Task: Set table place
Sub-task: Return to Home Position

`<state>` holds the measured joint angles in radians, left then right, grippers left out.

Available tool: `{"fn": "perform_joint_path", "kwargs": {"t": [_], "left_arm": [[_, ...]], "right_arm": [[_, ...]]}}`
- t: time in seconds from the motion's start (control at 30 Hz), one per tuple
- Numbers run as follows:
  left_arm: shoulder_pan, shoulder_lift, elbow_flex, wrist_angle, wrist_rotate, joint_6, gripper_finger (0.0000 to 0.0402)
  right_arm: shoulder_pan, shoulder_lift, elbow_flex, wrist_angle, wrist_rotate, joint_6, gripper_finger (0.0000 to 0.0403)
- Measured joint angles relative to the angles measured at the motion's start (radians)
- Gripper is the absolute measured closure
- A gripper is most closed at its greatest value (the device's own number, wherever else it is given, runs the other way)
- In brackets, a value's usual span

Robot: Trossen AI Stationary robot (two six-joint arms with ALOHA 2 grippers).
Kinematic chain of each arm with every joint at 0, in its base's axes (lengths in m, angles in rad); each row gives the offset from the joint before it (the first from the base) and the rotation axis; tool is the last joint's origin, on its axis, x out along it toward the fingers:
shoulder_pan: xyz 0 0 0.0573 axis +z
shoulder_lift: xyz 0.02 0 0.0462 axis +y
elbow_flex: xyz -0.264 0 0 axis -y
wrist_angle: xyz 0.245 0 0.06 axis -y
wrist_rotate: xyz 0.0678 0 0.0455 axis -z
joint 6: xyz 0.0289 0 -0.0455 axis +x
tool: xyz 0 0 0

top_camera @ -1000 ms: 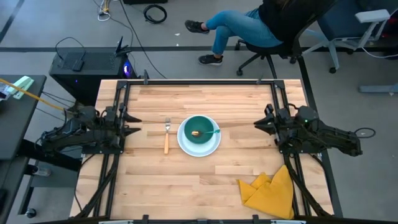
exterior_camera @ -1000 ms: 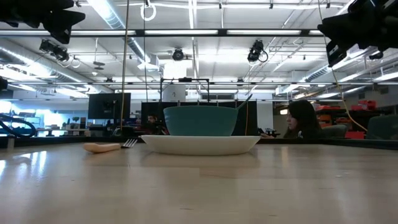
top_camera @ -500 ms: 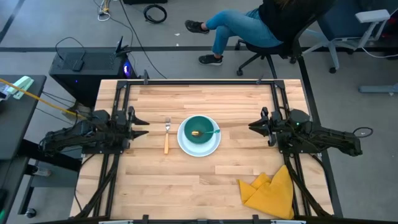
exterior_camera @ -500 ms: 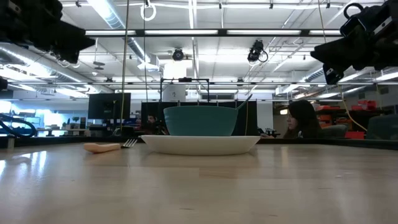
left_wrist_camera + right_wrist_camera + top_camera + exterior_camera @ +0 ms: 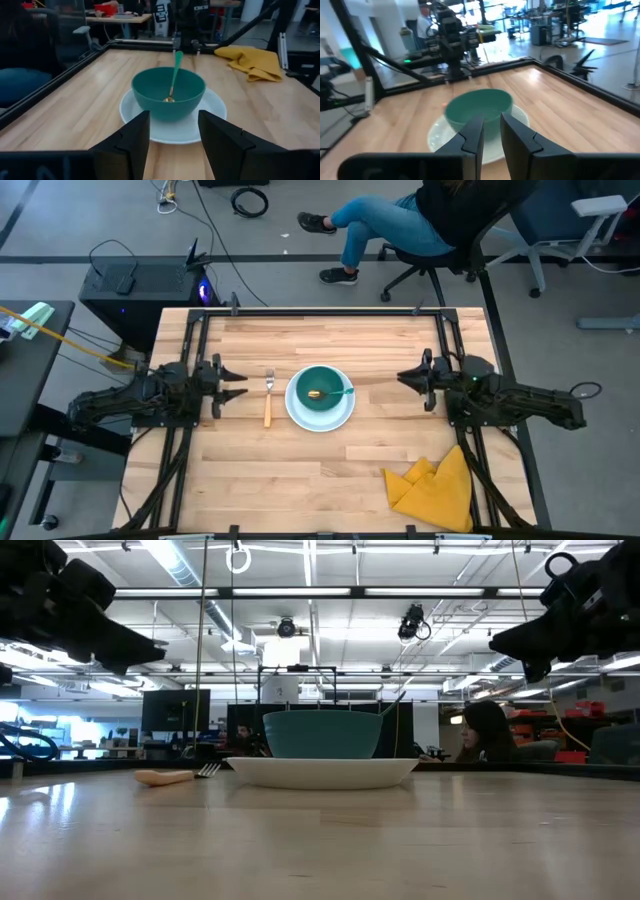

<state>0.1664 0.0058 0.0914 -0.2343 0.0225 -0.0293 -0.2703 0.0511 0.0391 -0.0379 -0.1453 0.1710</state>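
A teal bowl [image 5: 320,388] stands on a round white plate [image 5: 320,418] at the middle of the table [image 5: 330,470]. A gold spoon [image 5: 330,392] lies in the bowl, its teal handle leaning on the bowl's right rim. An orange-handled fork [image 5: 268,400] lies flat on the table left of the plate, tines toward the far edge. My left gripper [image 5: 240,380] hovers left of the fork, open and empty, pointing at the bowl [image 5: 167,92]. My right gripper [image 5: 402,377] hovers right of the plate, empty, with a narrow gap between its fingers, pointing at the bowl [image 5: 479,111].
A crumpled yellow cloth [image 5: 435,485] lies at the table's near right corner. A person sits on a chair [image 5: 440,230] beyond the far edge. Black frame rails [image 5: 190,360] run along the table's left and right sides.
Both grippers have come in toward the plate. My left gripper has moved toward the table's right edge and my right gripper toward its left edge. Both have come down a little and tipped their fingers downward. The plate, bowl, spoon and fork have stayed still.
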Motion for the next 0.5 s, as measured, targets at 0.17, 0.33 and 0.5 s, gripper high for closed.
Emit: {"fn": "perform_joint_path", "kwargs": {"t": [0.17,0.33,0.5], "left_arm": [[0.0,0.007,0.0,0.0,-0.004,0.047,0.0227],[0.0,0.007,-0.001,0.0,-0.004,0.075,0.0224],[0.0,0.007,-0.002,0.001,-0.004,0.068,0.0227]], "right_arm": [[0.0,0.028,0.0,0.0,0.007,-0.062,0.0334],[0.0,0.048,0.0,0.0,0.007,-0.075,0.0334],[0.0,0.066,0.0,0.0,0.007,-0.071,0.0334]]}}
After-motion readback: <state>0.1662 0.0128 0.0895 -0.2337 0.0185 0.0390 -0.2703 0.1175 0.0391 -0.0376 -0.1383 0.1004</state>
